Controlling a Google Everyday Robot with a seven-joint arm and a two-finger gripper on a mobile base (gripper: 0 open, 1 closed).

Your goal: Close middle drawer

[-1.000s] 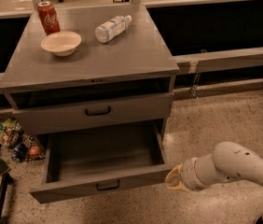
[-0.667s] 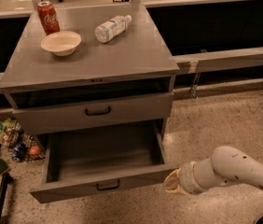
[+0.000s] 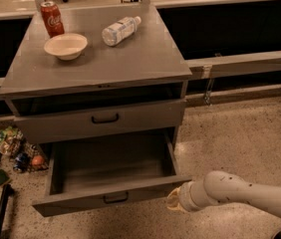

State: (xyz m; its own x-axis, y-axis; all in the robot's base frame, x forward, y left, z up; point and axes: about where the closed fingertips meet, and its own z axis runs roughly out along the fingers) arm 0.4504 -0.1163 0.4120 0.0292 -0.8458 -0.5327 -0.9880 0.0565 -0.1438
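Observation:
The middle drawer [image 3: 111, 195] is pulled far out of the grey cabinet [image 3: 130, 63]. Its long tray is empty, and a small black bar handle [image 3: 115, 198] sits at the centre of its front panel. My gripper [image 3: 174, 202] is at the end of the white arm [image 3: 240, 193], which comes in from the lower right. It is right at the right end of the drawer's front panel, low near the floor. The drawer above [image 3: 100, 119] is pushed in.
On the cabinet top stand a red soda can [image 3: 52, 18], a white bowl [image 3: 66, 45] and a plastic bottle [image 3: 120, 30] lying on its side. Snack bags and cans [image 3: 6, 151] lie on the floor left of the cabinet. Speckled floor lies to the right.
My gripper has moved a little to the left and down, closer to the right end of the drawer's front panel. The drawer is still pulled out.

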